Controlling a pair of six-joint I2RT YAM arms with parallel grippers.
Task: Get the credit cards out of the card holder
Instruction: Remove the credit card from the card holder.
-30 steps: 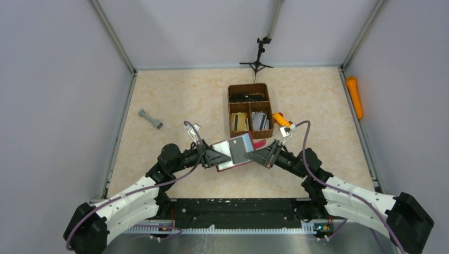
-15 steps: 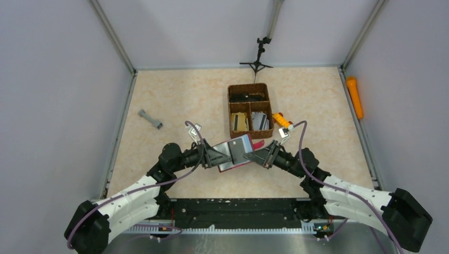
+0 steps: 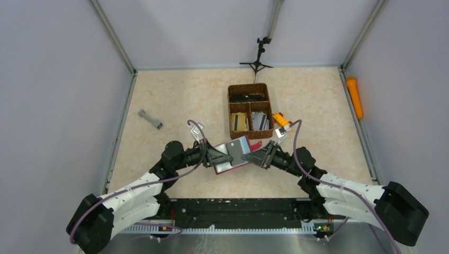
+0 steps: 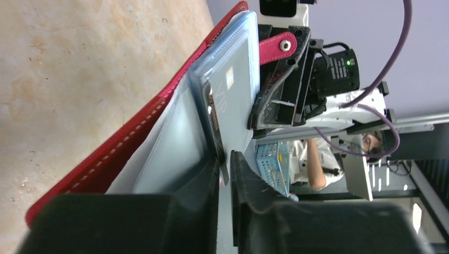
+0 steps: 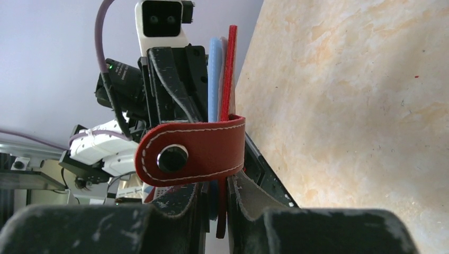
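Black left claw (image 4: 225, 159) is nipped nearly shut on the thin edge of a dark credit card (image 4: 213, 119) poking from clear sleeves (only its edge shows). The red card holder (image 4: 137, 137) stands open between both claws, mid-bench toward the near edge. The right claw (image 5: 217, 196) pinches tight its cover and sleeves, beneath the snap tab (image 5: 201, 151).

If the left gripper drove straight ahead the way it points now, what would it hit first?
The card holder: its card sleeves sit right at the tips of the left gripper. The right gripper looks next in line behind it.
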